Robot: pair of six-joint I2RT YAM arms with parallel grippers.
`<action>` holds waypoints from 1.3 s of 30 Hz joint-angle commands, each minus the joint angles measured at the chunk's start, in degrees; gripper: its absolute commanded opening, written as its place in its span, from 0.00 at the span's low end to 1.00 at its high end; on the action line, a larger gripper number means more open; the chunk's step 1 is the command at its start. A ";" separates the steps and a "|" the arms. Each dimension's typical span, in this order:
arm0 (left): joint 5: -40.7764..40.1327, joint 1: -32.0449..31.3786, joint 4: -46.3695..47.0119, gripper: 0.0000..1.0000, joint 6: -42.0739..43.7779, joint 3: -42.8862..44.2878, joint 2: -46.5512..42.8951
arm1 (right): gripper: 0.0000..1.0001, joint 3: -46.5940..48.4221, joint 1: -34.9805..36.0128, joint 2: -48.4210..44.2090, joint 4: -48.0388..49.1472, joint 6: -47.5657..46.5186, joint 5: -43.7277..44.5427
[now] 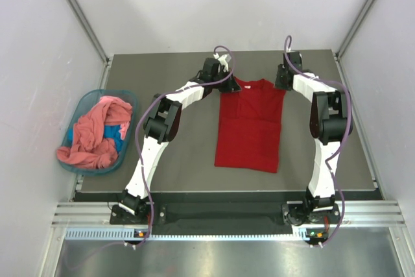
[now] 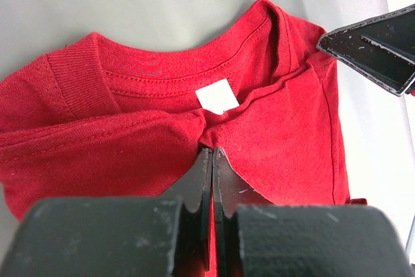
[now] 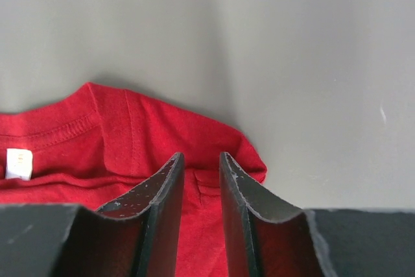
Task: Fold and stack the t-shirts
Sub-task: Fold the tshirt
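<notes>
A deep red t-shirt [image 1: 249, 124] lies in the middle of the table, its sides folded in to a narrow rectangle and its collar at the far end. My left gripper [image 1: 228, 82] is at the collar's left side. In the left wrist view it [image 2: 213, 151] is shut, pinching a puckered fold of red cloth just below the white neck label [image 2: 217, 96]. My right gripper [image 1: 282, 84] is at the shirt's far right shoulder. In the right wrist view its jaws [image 3: 200, 155] stand apart over the red cloth [image 3: 130, 134]. A salmon-pink t-shirt [image 1: 94, 135] is bunched in the basket.
A teal plastic basket [image 1: 107, 92] sits at the table's left edge, with a bit of blue cloth [image 1: 115, 133] under the pink shirt. Grey walls and metal rails close in the table on both sides. My right gripper's finger [image 2: 373, 47] shows at the top right of the left wrist view.
</notes>
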 commanded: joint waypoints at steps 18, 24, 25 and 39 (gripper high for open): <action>-2.96 0.90 0.23 0.00 -0.97 3.07 0.61 | 0.28 2.13 1.29 -3.18 -0.83 -3.04 -0.49; -2.34 0.99 0.32 0.00 -1.06 3.33 0.88 | 0.30 0.81 1.47 -4.94 0.76 -6.91 -3.73; -2.26 0.90 0.32 0.00 -1.06 3.34 0.88 | 0.30 0.63 1.65 -5.46 1.02 -8.04 -4.17; -1.73 0.90 0.67 0.00 -1.58 3.25 0.96 | 0.29 2.47 2.61 -2.31 -1.87 -11.92 -2.77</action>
